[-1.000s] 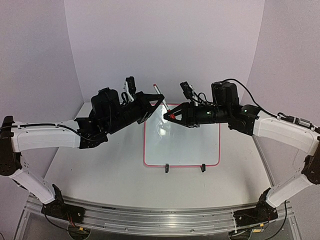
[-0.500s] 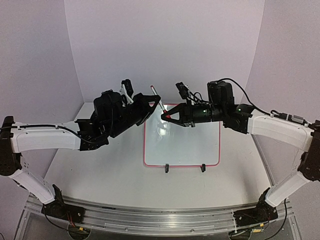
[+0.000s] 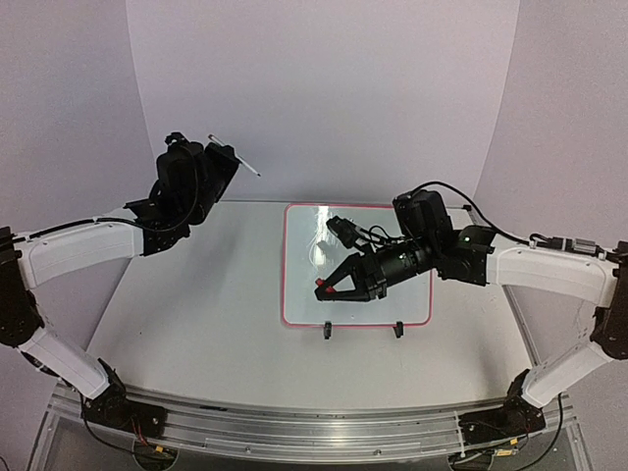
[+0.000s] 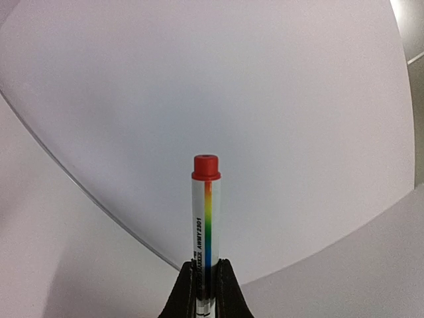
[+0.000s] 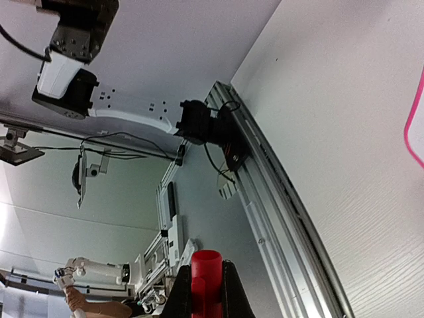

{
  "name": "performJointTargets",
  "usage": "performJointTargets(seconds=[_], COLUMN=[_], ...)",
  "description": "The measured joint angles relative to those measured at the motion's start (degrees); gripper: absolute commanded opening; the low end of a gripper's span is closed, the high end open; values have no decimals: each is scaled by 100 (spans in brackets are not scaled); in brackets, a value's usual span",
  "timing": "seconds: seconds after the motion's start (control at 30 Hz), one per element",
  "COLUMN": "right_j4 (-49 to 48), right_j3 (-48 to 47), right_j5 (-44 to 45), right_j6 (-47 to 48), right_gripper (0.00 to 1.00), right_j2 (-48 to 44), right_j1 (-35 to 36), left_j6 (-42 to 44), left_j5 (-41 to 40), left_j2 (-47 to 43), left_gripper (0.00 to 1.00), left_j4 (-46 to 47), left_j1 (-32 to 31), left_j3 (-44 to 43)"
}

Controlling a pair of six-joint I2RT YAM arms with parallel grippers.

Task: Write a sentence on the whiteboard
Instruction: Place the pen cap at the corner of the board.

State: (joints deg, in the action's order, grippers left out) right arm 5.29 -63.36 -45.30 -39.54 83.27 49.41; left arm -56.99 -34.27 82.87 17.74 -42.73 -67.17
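Uncapping looks done: left fingers (image 4: 185, 298) clamp the marker (image 4: 206, 212), raised well left of the board (image 3: 304, 257), and right fingers (image 5: 233, 295) pinch the red cap (image 5: 206, 268) high over the board's near part. Board sits centre-right on the tabletop (image 3: 196, 314) with no writing visible (glare near its top), so next the marker must swing down nib-first to its upper left. Nib visible at the marker's lower right end in the top view; can't tell which end the red collar in the left wrist view is.
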Motion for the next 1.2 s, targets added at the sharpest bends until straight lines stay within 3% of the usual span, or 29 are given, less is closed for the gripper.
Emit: performJointTargets(seconds=[0.13,0.23,0.47,0.73,1.03,1.2], right_j4=[397,1002,3056,5090,5895,5287], right_j3=[84,76,-39,227,1785,2276], right_j5=[-58,484,3241,5358,5915,5745], right_j6=[65,303,524,-71,-1007,-1026], right_gripper=[0,0,0,0,0,1], right_j2=[-96,-381,-1318,-1987,-1746,-1542], right_j1=[1,-22,-254,-1180,-1475,-1476], left_j6=[142,489,1810,2818,3214,3322], left_j5=[-117,133,1558,3224,4328,4829], left_j2=[-142,-376,-1479,-2792,-2974,-2750], left_gripper=[0,0,0,0,0,0], left_j4=[-56,-19,39,-448,-743,-721], left_j1=[40,18,14,14,7,7], left_j3=[1,124,980,1934,2391,2433])
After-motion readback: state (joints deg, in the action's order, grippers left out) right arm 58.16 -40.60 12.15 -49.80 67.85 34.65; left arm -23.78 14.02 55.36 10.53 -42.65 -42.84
